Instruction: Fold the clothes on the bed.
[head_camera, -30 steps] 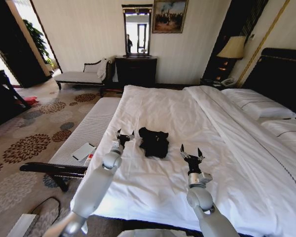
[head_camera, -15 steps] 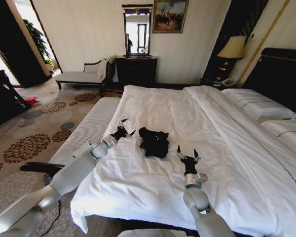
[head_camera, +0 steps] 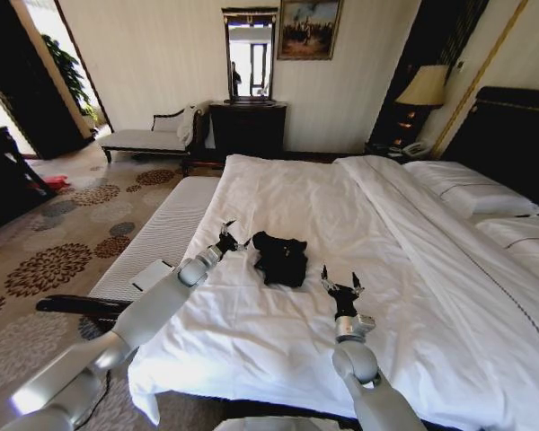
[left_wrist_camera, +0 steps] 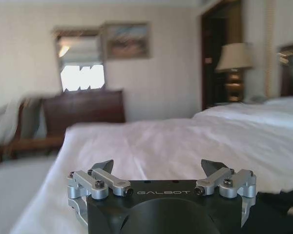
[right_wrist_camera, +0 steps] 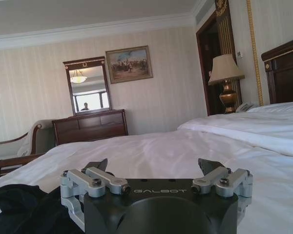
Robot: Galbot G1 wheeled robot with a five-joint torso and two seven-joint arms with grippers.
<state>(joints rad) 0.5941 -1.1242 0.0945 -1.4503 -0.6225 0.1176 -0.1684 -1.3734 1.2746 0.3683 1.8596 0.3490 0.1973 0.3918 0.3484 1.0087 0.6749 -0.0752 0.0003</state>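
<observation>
White bedding covers most of the room's middle: the bed (head_camera: 359,224) runs from its near edge up to the pillows (head_camera: 472,193) and a dark headboard (head_camera: 512,135) on the right. On the far wall hang a mirror (head_camera: 250,54) and a framed painting (head_camera: 309,29), above a dark dresser (head_camera: 247,128). A lamp (head_camera: 424,88) glows in the corner, and a pale chaise (head_camera: 153,136) sits by the patterned carpet (head_camera: 63,242). A long white bench (head_camera: 157,238) stands along the bed's left side.

The black T-shirt (head_camera: 281,259) lies crumpled in a loose heap on the duvet, near the bed's left edge and roughly midway between the two arms. From where it sits I can't make out any lettering on it.

The left hand (head_camera: 226,237) reaches in over the bed's left edge and sits just beside the shirt's left side, its fingers spread wide with nothing between them. The right hand (head_camera: 340,285) stands above the sheet, near the shirt's lower right corner but apart from it, fingers pointing up and likewise spread wide and empty. In the right wrist view the dark cloth (right_wrist_camera: 24,207) lies close beside that hand.
</observation>
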